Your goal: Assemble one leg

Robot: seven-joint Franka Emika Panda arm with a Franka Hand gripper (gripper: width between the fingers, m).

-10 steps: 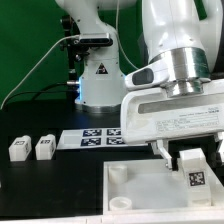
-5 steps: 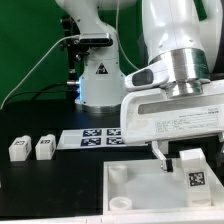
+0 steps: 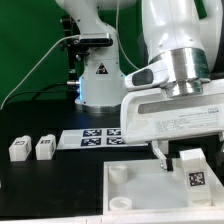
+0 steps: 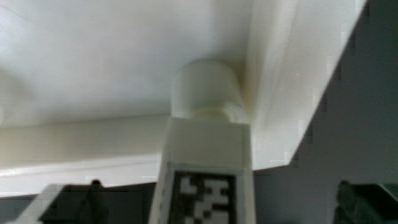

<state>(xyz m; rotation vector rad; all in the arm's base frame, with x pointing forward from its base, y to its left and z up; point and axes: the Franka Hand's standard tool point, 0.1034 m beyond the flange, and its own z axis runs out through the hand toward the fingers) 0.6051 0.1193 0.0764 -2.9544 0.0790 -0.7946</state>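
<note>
The leg (image 3: 192, 172) stands upright on the big white panel (image 3: 135, 190), at the corner nearest the exterior view's right, its tag facing the camera. In the wrist view the leg's rounded peg end shows plainly against the white panel, so I judge it is not sunk into any socket.

And the gripper (image 3: 183, 156) sits right over that leg, jaws spread wide! One finger (image 3: 160, 153) shows clearly, standing just off the leg's side with a gap between them; the other shows partly at the picture's right edge, off the leg's other side. In the wrist view both dark fingertips (image 4: 63, 205) flank the leg without pressing it. So it's let go: nothing held, the leg stands on its own.

Away from the panel, toward the exterior view's left, two more legs (image 3: 19, 150) wait side by side on the black table (image 3: 50, 185), with the marker board (image 3: 90, 137) lying flat between them and the panel's far edge.
</note>
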